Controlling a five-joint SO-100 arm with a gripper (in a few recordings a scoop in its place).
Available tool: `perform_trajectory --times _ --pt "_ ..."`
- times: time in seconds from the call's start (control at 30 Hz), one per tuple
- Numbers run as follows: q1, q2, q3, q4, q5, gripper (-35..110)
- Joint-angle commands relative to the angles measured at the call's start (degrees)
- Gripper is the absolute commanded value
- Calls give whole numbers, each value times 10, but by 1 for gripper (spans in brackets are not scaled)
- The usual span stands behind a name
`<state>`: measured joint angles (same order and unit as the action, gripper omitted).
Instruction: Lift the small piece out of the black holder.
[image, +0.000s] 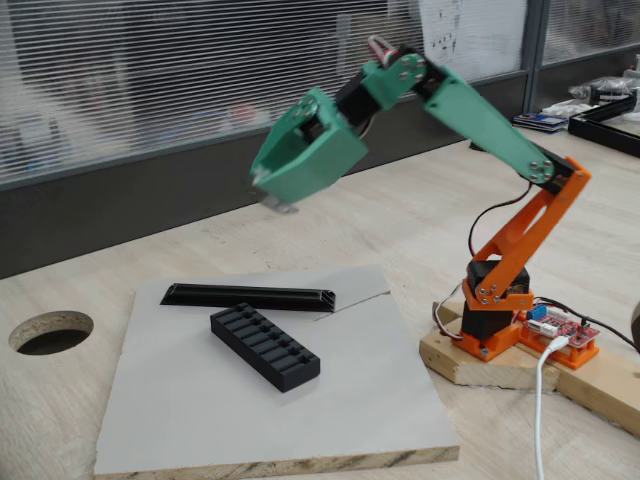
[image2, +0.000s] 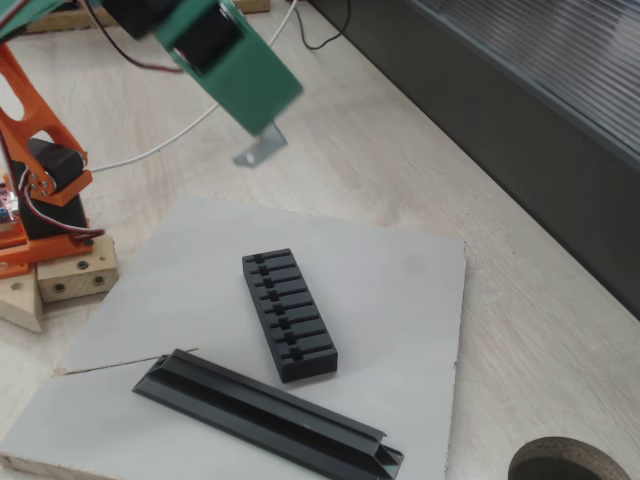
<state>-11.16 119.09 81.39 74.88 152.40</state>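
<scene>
End effector (image2: 262, 140) hangs high in the air, well above the grey board, with the piece (image2: 258, 149) pinched at its green tip; the metal tab shows below the tip in both fixed views, so the piece looks already lifted clear of the holder (image2: 288, 314).

Beneath it, the worktop (image: 420, 215) carries the grey board (image: 200, 400), whose far edge runs toward the window wall. Near the board's middle lies the holder, a black slotted block set at an angle, and its slots appear empty from these views. A longer, thinner black bar (image: 250, 296) lies just beside it, along the board's far edge in the view that shows the arm's base. A round hole (image: 50, 331) is cut in the worktop off the board's corner.

The piece looks thin, stiff and very light, with a smooth metal face that could slip or twist in a loose pinch. The broad flat faces seem the safest place to hold it, squeezed firmly between the fingers and well in from the edge.
</scene>
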Motion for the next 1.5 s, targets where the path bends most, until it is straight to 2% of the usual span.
perform_trajectory --times 0.0,1.17,1.47 --pt "-4 76 -4 7 6 3" --pt "-4 83 -1 7 6 3" --pt "-5 94 137 7 6 3"
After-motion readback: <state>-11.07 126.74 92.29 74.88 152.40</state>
